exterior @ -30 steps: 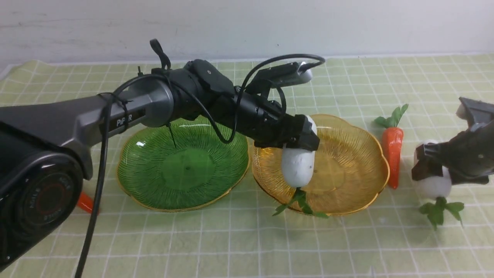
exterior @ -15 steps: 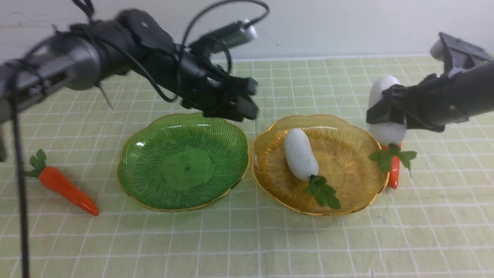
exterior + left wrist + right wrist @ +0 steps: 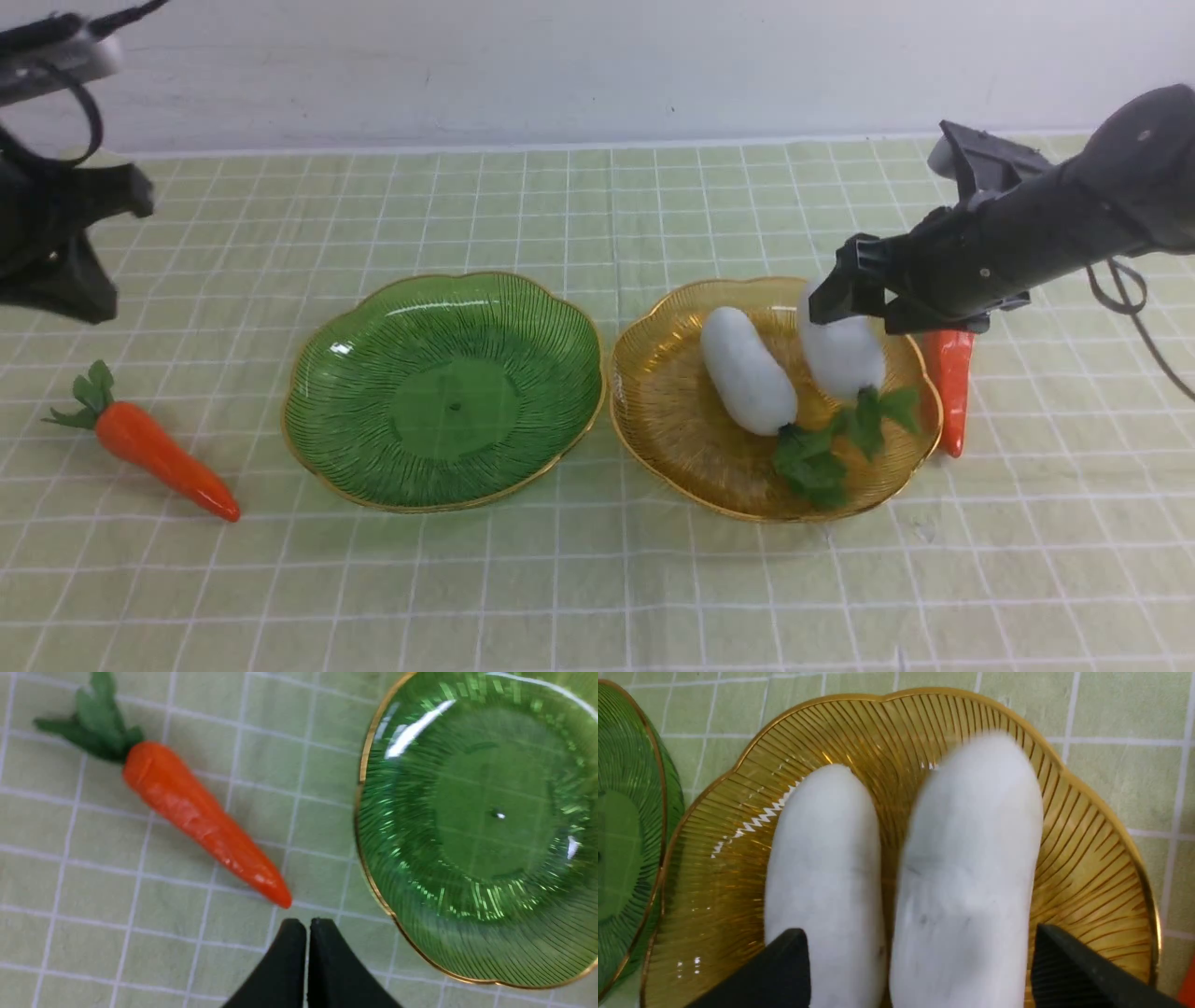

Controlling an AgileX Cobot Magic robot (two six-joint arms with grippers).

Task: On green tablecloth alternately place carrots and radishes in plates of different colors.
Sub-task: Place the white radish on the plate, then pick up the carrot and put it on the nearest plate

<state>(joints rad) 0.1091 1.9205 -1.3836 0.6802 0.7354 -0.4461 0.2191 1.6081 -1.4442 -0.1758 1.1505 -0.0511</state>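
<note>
Above amber plate (image 3: 653,467): right claw (image 3: 845,303) open around white radish (image 3: 845,359); left claw (image 3: 308,924) closed, empty.

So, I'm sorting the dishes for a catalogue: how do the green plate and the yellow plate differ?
The green plate is green, the yellow plate amber. The green plate is empty; the yellow plate has two radishes within its rim. Both are scalloped, ribbed and gold-rimmed.
</note>
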